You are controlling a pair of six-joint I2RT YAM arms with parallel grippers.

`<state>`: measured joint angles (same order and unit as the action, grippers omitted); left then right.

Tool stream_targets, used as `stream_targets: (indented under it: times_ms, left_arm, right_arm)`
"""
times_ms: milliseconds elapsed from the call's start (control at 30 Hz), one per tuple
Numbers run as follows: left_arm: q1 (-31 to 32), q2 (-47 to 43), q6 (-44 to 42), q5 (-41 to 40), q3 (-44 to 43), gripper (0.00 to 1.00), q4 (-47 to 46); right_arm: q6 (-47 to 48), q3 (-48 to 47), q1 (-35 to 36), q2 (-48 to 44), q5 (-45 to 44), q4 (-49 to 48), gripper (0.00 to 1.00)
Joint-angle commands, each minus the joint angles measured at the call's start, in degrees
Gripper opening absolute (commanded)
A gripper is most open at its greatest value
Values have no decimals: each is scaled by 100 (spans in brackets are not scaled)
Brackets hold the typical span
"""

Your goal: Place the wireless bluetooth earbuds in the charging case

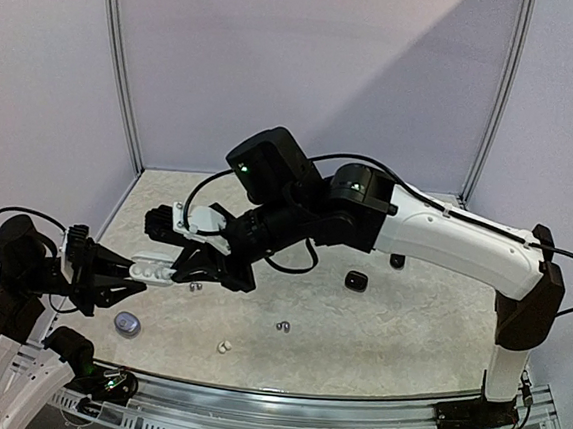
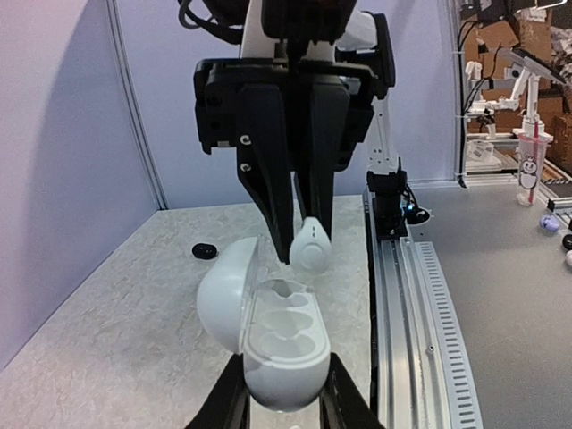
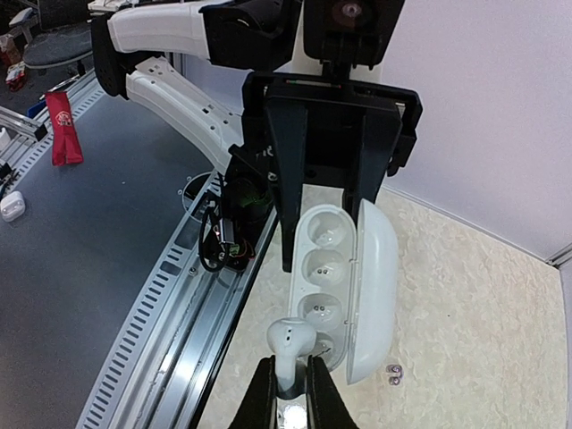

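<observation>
I am seeing my right gripper (image 3: 290, 365) clamping its two fingers together on the stem of a white earbud (image 3: 290, 338), the bud's rounded head pointing away from the wrist. That bud is hanging just above the end socket of the charging case (image 2: 286, 322), at the end farthest from the left gripper (image 2: 286, 357); I cannot tell whether it is touching the rim. The left gripper is pinching the case by its sides, jaws closed on it, tray facing up and the lid (image 2: 222, 290) standing open to one side. My right arm is reaching from its base on the right across the table (image 1: 376, 333), wrist bending down so the fingers are pointing at the case. My left arm is sitting folded low at the left edge, its gripper lying roughly level and pointing inward. Loose buds are lying on the table: a silvery pair (image 1: 282, 327) and a white one (image 1: 223, 346), with a black case (image 1: 356, 280) well apart to the right.
</observation>
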<state>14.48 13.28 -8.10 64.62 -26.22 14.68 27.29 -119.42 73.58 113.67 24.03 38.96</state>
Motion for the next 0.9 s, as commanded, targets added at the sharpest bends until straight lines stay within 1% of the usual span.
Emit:
stream_targets:
  times_ms: [0, 467, 867]
  left_arm:
    - [104, 92, 266, -103, 81, 0, -282]
    - [116, 53, 289, -124, 108, 0, -250]
    - [119, 24, 321, -191, 100, 0, -276]
  right_arm:
    - [-10, -140, 47, 153, -134, -110, 0]
    - [-241, -189, 45, 208, -361, -425, 0]
    - [-177, -381, 44, 380, -487, -216, 1]
